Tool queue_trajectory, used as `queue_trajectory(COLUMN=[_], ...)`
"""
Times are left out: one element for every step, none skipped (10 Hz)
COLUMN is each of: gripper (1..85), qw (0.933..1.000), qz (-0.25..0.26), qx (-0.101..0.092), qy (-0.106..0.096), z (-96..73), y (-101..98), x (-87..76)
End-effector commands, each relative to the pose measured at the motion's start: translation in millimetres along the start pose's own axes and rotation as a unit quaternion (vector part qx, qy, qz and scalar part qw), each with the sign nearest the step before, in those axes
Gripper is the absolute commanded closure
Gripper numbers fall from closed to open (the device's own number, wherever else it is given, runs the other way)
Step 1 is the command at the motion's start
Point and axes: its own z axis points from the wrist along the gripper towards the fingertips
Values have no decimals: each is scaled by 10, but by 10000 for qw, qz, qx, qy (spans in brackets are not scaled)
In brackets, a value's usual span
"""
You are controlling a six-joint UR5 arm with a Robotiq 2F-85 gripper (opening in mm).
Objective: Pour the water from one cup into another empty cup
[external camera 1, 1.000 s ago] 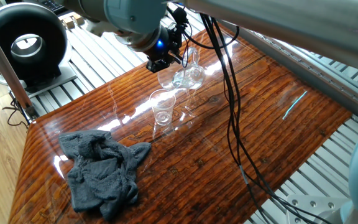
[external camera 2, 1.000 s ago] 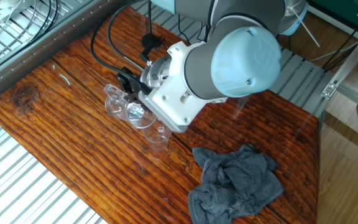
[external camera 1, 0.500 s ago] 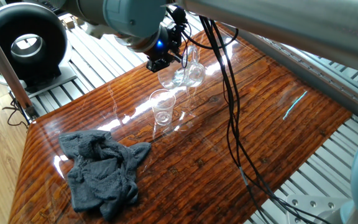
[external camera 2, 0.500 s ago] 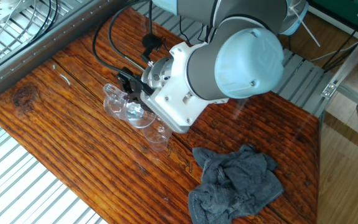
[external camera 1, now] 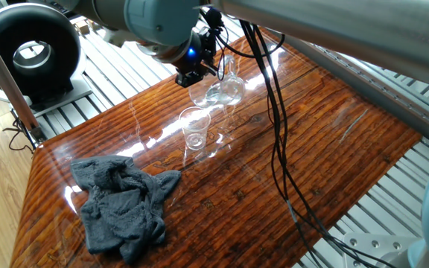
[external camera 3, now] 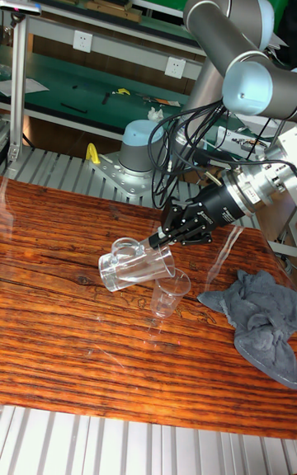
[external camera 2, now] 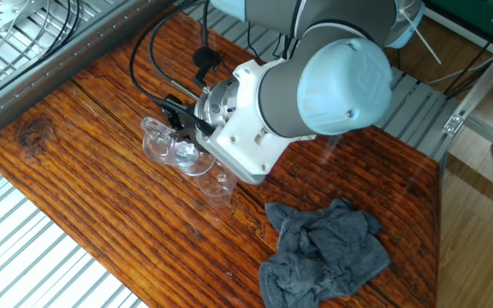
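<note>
My gripper point(external camera 3: 167, 237) is shut on the larger clear tumbler point(external camera 3: 134, 264), which it holds tilted almost onto its side well above the table. The tumbler's mouth hangs over the smaller clear cup point(external camera 3: 171, 292), which stands upright on the wooden table point(external camera 3: 66, 335). In one fixed view the tumbler point(external camera 1: 220, 90) sits just behind the small cup point(external camera 1: 195, 129), below the gripper point(external camera 1: 194, 74). From the other side the tumbler point(external camera 2: 172, 151) lies left of the small cup point(external camera 2: 218, 186), partly hidden by the wrist. I cannot make out the water in any view.
A crumpled grey cloth point(external camera 1: 121, 205) point(external camera 2: 328, 248) point(external camera 3: 266, 308) lies on the table near the small cup. Black cables point(external camera 1: 275, 141) trail across the wood from the wrist. A black ring-shaped device point(external camera 1: 28, 50) stands off the table's corner.
The wrist has shifted very slightly and the tumbler stays tilted over the small cup. The cup and cloth have not moved.
</note>
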Motion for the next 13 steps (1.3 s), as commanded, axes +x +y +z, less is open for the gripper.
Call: queue_trajectory(gripper=[847,847,847,847,847,847,847,847,847,847,847,847,847], qw=[9998,9998,9998,9998,9998,9998,9997,9996,9996,9996,9996,9995,9994], qz=[-179,-164,-155,-132,-125,-104,-74,-52,-44,-36,-43,-44,-46], qx=[114,114,101,106,121,163,194,227,230,220,221,236,275], qy=[-18,21,42,58,61,85,122,152,176,189,182,185,185], z=[1,-10,-26,-20,-14,-11,-27,-69,-114,-134,-127,-118,-112], y=[-67,-65,-49,-42,-37,-28,-5,9,24,36,40,40,37], x=[-10,6,7,8,-2,-17,-24,-27,-28,-24,-26,-29,-28])
